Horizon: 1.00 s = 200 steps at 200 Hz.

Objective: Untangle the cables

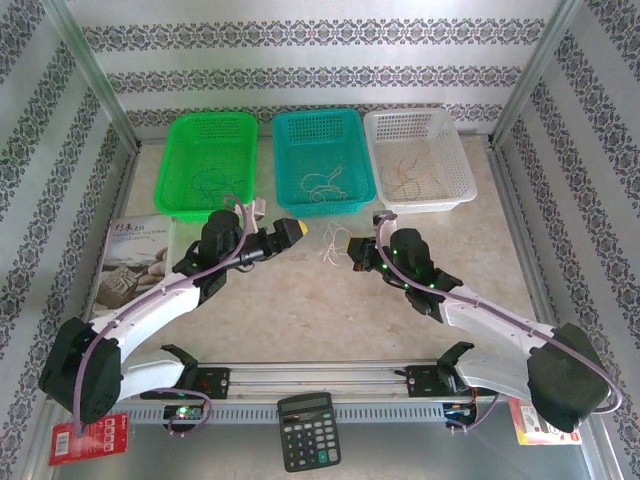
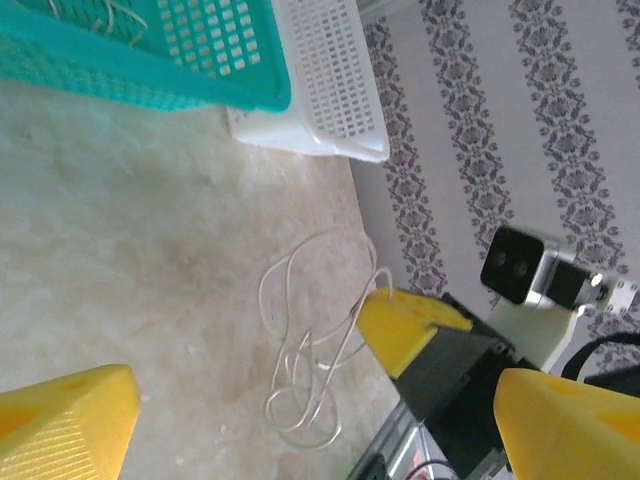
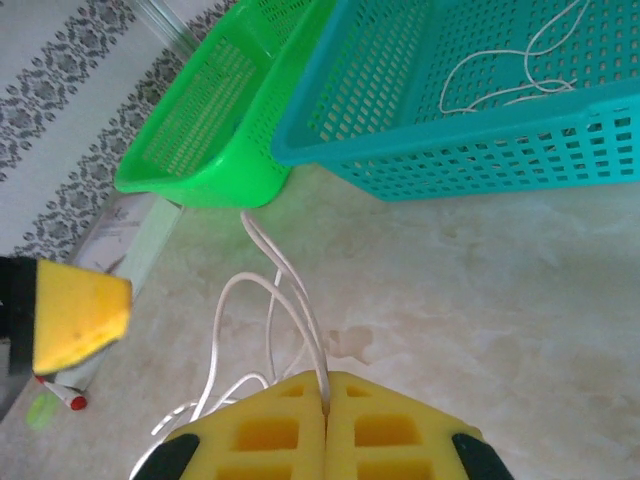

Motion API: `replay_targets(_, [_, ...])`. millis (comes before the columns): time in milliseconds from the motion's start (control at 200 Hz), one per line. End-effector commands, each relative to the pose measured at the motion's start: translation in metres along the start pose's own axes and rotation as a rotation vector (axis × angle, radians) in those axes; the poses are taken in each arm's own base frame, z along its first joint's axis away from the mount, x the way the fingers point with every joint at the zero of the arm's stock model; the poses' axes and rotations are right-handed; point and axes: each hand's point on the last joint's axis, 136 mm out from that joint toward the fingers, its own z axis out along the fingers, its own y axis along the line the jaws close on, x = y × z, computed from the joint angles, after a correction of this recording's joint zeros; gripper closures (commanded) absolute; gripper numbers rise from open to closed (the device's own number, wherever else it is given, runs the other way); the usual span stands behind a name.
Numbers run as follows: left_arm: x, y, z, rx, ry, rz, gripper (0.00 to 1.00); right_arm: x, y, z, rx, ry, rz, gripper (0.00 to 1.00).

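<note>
The cables [image 1: 329, 246] are a small loose clump of thin pale strands hanging from my right gripper above the marble tabletop between the two arms, in front of the teal basket. My right gripper [image 3: 326, 388] is shut on the cables; its yellow pads pinch two whitish strands [image 3: 290, 290] that loop away toward the baskets. From above, the right gripper [image 1: 353, 247] sits at the clump's right edge. My left gripper [image 1: 276, 222] stands open just left of the clump. In the left wrist view its yellow fingers [image 2: 72, 420] are wide apart, with the cables [image 2: 305, 350] hanging from the right gripper beyond them.
Three baskets line the back: green [image 1: 178, 150], teal [image 1: 360, 150] and white [image 1: 455, 150], each with thin wires inside. A book [image 1: 135, 255] lies at the left. A calculator [image 1: 308, 430] sits on the near rail. Patterned walls close both sides.
</note>
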Motion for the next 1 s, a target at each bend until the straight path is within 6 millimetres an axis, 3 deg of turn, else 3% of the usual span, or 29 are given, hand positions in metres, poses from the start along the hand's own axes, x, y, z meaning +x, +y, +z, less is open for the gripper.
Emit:
replay_targets(0, [-0.002, -0.015, -0.002, 0.079, -0.046, 0.01, 0.14, -0.014, 0.014, -0.006, -0.057, -0.036, 0.026, 1.0])
replay_targets(555, [-0.008, -0.03, 0.014, 0.175, -0.057, 0.011, 0.37, -0.018, 0.053, -0.018, -0.26, -0.044, 0.04, 1.0])
replay_targets(994, [-0.006, -0.038, 0.02, 0.217, -0.063, 0.008, 0.49, -0.016, 0.064, -0.014, -0.287, -0.034, 0.037, 1.0])
